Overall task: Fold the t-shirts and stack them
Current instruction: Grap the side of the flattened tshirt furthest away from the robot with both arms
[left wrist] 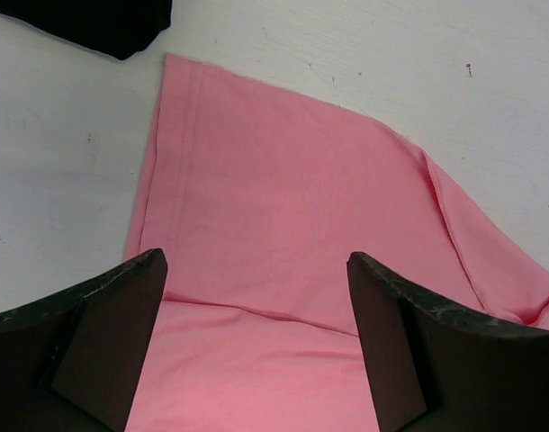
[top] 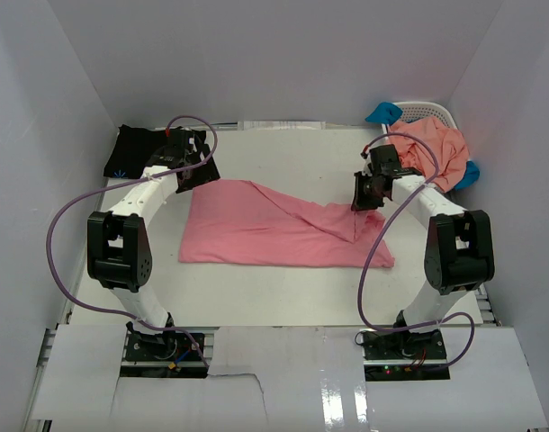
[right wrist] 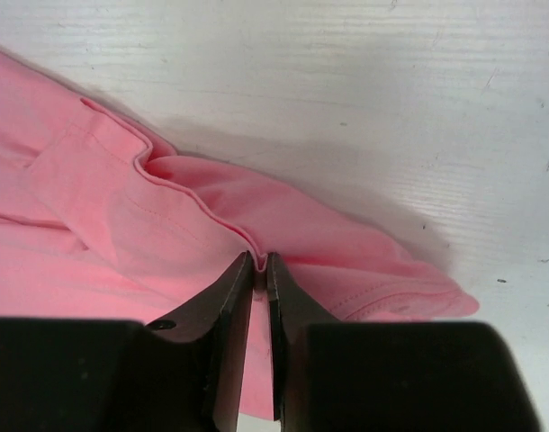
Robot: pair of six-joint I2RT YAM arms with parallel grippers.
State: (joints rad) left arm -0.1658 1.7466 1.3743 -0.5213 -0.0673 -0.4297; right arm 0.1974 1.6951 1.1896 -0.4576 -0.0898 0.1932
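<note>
Fold in hand: the pink shirt (top: 274, 229) lies spread on the tabletop (top: 283, 153). The right tool (right wrist: 260, 263) pinches its right edge; the left tool (left wrist: 255, 261) hovers agape over its far-left corner. Next, likely: the left must grip there before folding.

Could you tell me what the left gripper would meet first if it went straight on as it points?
Most likely the pink t-shirt: the open left gripper points at its flat cloth, nothing showing between them, though depth is unclear.
</note>
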